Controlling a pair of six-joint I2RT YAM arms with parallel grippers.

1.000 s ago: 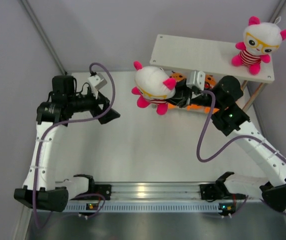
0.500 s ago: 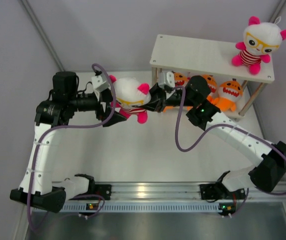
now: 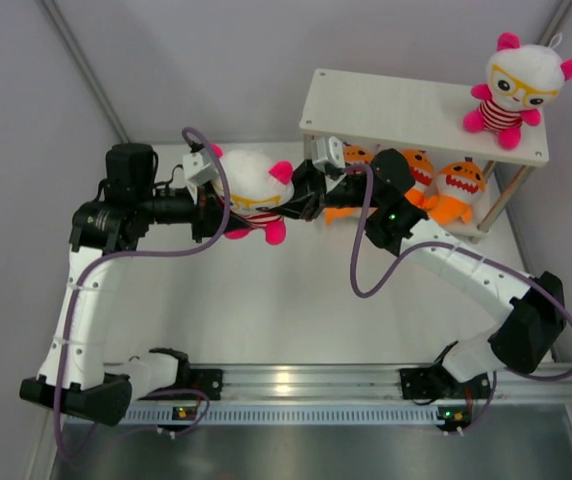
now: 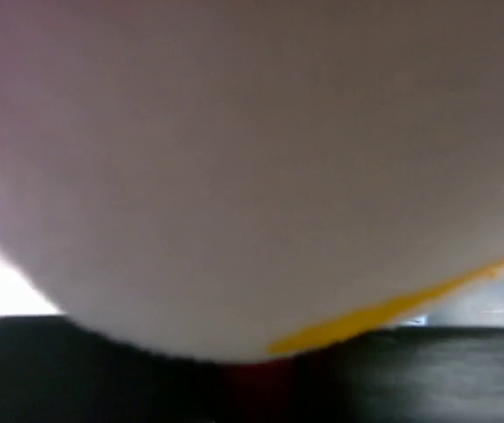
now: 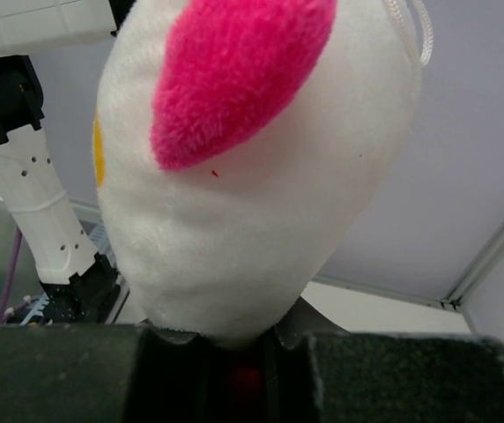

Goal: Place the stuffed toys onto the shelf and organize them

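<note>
1. The doll (image 3: pixel 248 182) hangs in mid-air, sandwiched between the two end effectors and well above the surface (image 3: pixel 266 310).
2. The right end effector (image 3: pixel 298 196) is pinched narrow on what looks like the striped body. The big plush head bulges out just ahead of its pads (image 5: pixel 58 370).
3. The left end effector (image 3: pixel 216 206) closes in from the opposite side. White plush and a sliver of yellow glasses fill its camera, and its jaws look narrow on the toy too.
4. Handling call: the toy should be light, soft and squashy, and it should give rather than slip. The head flops, so take the small body or neck, not an ear.
5. The shelf (image 3: pixel 396 105) stands just behind the right end effector. The orange sharks (image 3: pixel 463 185) sit on the lower tier beside its wrist. The second doll (image 3: pixel 518 85) sits on top, well beyond it.
</note>
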